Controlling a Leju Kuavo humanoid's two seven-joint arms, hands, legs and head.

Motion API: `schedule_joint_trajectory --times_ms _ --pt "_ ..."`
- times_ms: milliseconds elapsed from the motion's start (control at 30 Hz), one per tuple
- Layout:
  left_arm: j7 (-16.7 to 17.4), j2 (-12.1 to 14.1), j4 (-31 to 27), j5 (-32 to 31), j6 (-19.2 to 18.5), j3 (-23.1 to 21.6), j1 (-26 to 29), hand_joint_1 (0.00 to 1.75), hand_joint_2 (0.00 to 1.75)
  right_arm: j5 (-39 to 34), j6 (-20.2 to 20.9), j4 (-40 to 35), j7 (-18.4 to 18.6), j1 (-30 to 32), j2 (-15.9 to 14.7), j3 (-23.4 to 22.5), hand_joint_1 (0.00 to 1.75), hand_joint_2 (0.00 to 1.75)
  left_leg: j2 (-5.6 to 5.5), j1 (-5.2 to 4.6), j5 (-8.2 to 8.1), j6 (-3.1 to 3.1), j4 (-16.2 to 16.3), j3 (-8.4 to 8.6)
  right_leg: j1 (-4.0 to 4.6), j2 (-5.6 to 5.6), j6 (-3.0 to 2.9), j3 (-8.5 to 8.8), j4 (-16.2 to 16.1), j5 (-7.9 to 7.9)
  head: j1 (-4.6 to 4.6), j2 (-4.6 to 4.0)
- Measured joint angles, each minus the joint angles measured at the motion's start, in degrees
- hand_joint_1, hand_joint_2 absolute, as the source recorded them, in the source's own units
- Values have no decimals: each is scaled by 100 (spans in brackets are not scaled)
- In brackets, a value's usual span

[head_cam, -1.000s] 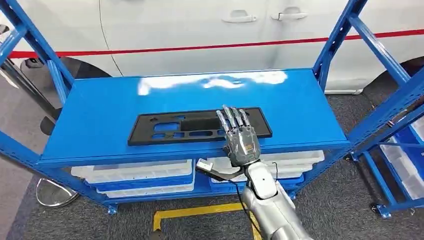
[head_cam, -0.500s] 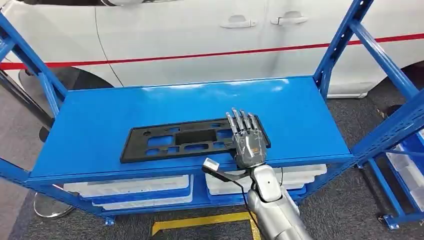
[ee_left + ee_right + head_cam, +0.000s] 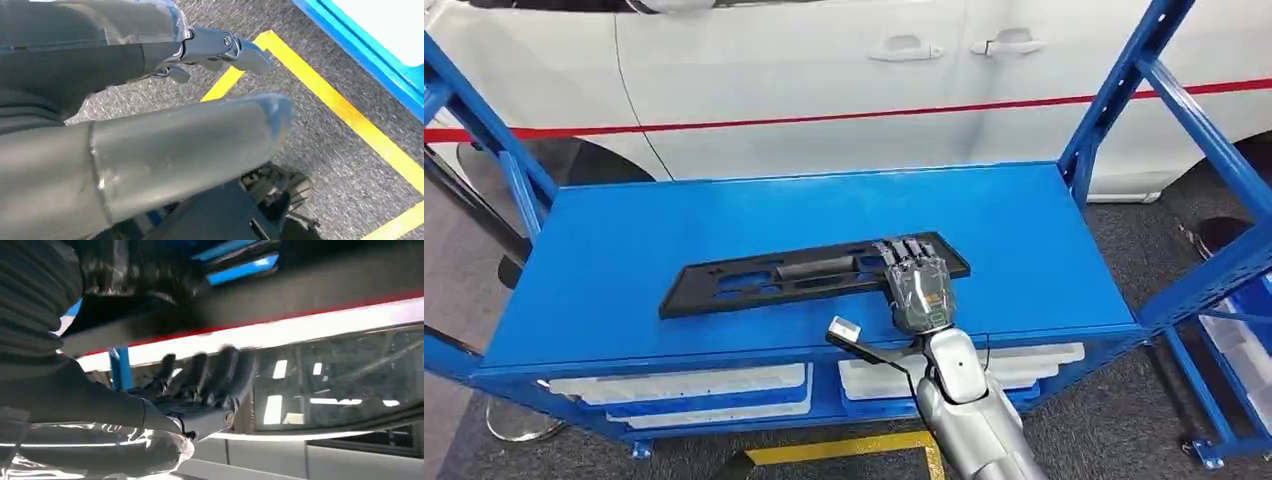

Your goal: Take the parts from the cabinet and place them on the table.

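Observation:
A long black plastic panel [image 3: 794,278] with several cut-outs lies on the blue top shelf [image 3: 724,215] of the cabinet, its left end nearer the front edge than its right end. My right hand [image 3: 918,285] is on the panel's right end, fingers [image 3: 904,250] curled down over it, gripping it. In the right wrist view the panel [image 3: 280,295] is a dark blurred bar next to the dark fingers [image 3: 210,372]. My left hand [image 3: 215,47] hangs over the grey carpet, fingers apart, holding nothing.
Blue uprights [image 3: 1114,95] frame the shelf on both sides. White bins [image 3: 684,385] sit on the lower shelf. A white car [image 3: 844,80] with a red stripe stands right behind. Yellow tape [image 3: 844,450] marks the floor in front, and another blue rack [image 3: 1234,330] stands to the right.
The camera has shifted a little. My right hand's fingers curled down onto the panel's right end, and the panel turned on the shelf, its right end swinging away from the front edge.

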Motion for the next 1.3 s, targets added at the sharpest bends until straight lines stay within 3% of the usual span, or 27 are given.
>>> schedule_joint_trajectory --times_ms 67,133,167,200,233,267,333,367,500,567,633,667,700,733,767,833,867,900,933,1000,1033,1067,1167,1200,1233,1267,1300 --pt "-39 -7 0 13 9 15 -29 0 0 -22 0 -66 -22 -11 -4 -22 175 175 15 17 38 52 -65 51 -21 -19 46 -102 255 -216 7 0" --pt "-55 -7 0 35 9 46 -55 0 0 -33 0 -70 -39 -16 -4 -44 175 175 23 4 31 83 -60 49 -23 -18 74 -513 1109 -632 7 0" --pt "-63 -7 0 57 15 63 -57 0 0 -35 0 -74 -46 0 -4 -57 175 175 25 -3 26 92 -56 47 -23 -18 82 -707 1485 -759 4 0" --pt "-83 -4 0 90 24 87 -56 0 0 -35 2 -79 -50 17 -7 -72 175 175 23 -9 24 94 -45 43 -23 -19 86 -816 1688 -766 4 0" --pt "-117 -4 0 115 24 107 -55 0 0 -31 2 -85 -74 22 -9 -85 175 175 20 -10 14 94 -32 43 -23 -19 80 -788 1611 -646 6 0" --pt "-175 -4 0 184 -16 140 -62 0 0 -28 2 -109 -83 22 -11 -87 175 175 13 -11 2 92 -13 44 -22 -19 65 -631 1293 -429 2 0" --pt "-258 -9 0 348 -96 219 -84 0 0 -31 2 -197 -83 18 -11 -109 175 175 0 -13 -29 65 20 49 -17 -19 10 -109 296 22 4 0" --pt "-286 -15 0 422 -116 273 -94 0 0 -33 2 -227 -83 8 -11 -129 175 175 -3 -44 -43 42 35 31 8 -15 -12 1 81 -69 4 0" --pt "-339 -24 0 623 -206 466 -111 0 0 -63 2 -332 -116 9 -20 -216 175 175 -5 -47 -50 -78 20 33 15 1 -99 -10 17 -27 4 0" --pt "-376 -24 0 721 -258 575 -122 0 0 -74 2 -404 -182 9 -17 -256 175 175 10 -29 -217 -143 202 -32 -29 -10 -149 32 -40 -1 0 0" --pt "-442 -33 0 783 -242 671 -137 0 0 -164 2 -474 -322 25 -13 -300 175 175 11 0 -683 -206 1069 -436 -28 -27 -186 31 -38 -6 0 0" --pt "-474 -33 0 802 -183 706 -130 0 0 -225 2 -531 -424 40 -13 -339 175 175 11 8 -842 -230 1484 -636 -25 -34 -192 27 -36 -10 2 0" --pt "-500 -35 0 813 -116 734 -124 0 0 -293 2 -608 -560 66 -11 -385 175 175 11 18 -881 -246 1740 -769 -25 -35 -191 24 -32 -11 0 0" --pt "-526 -39 0 815 -18 765 -120 0 0 -393 2 -757 -759 106 9 -448 175 175 12 30 -770 -256 1707 -766 -25 -34 -189 26 -29 -12 2 0" --pt "-566 -42 0 820 64 791 -121 0 0 -501 2 -903 -969 132 40 -501 175 175 13 35 -566 -257 1436 -645 -27 -32 -184 26 -21 -17 0 0" --pt "-684 -46 0 861 212 853 -125 0 0 -755 2 -1282 -1459 163 169 -625 175 175 14 37 -60 -220 484 -188 -29 -10 -162 35 2 -32 0 0" --pt "-799 -46 0 917 247 887 -126 0 0 -967 2 -1544 -1803 177 270 -693 175 175 15 30 -32 -176 115 -28 -26 -5 -147 30 8 -43 2 0" --pt "-877 -46 0 962 247 925 -129 0 0 -1151 2 -1752 -2060 195 346 -743 175 175 12 -3 -51 -157 14 28 5 0 -117 4 35 -48 2 0" --pt "-931 -52 0 1003 249 975 -121 0 175 -1330 2 -2005 -2300 237 435 -794 175 175 4 -10 -46 -136 44 6 -4 -3 -83 -3 20 -33 0 0" --pt "-905 -55 0 1014 115 1027 -72 0 175 -1614 2 -2486 -2621 355 566 -815 175 175 -10 -27 -35 -81 30 6 -17 -13 -31 21 -13 -21 0 0" --pt "-898 -52 0 1034 -38 1036 -47 0 175 -1714 2 -2768 -2737 405 625 -817 175 175 -5 37 11 -18 -52 48 4 -19 13 11 12 -59 2 0" --pt "-920 -52 0 1040 -162 1047 -27 0 175 -1740 2 -2949 -2800 449 649 -815 175 175 -4 31 24 2 -76 64 -20 -19 36 -19 114 -142 2 0" --pt "-1042 -48 0 1014 -435 1088 45 0 175 -1794 4 -3653 -3017 641 721 -796 175 175 9 23 13 72 -74 64 -23 -20 70 -592 1346 -806 2 0" --pt "-1058 -48 0 999 -442 1088 79 0 175 -1799 4 -3826 -3103 707 721 -776 175 175 10 22 11 72 -67 63 -27 -21 81 -765 1696 -895 4 0" --pt "-1069 -48 0 999 -446 1088 106 0 175 -1801 7 -3939 -3150 764 721 -756 175 175 9 22 9 73 -62 63 -40 -22 86 -805 1761 -840 4 0" --pt "-1077 -48 0 1001 -450 1088 127 0 175 -1801 7 -4075 -3198 809 721 -728 175 175 6 22 2 67 -49 63 -55 -23 87 -722 1581 -678 4 0" --pt "-1088 -48 0 1001 -450 1088 140 0 175 -1816 7 -4226 -3239 832 721 -678 175 175 1 25 -13 55 -27 63 -68 -26 83 -483 1114 -405 4 0"
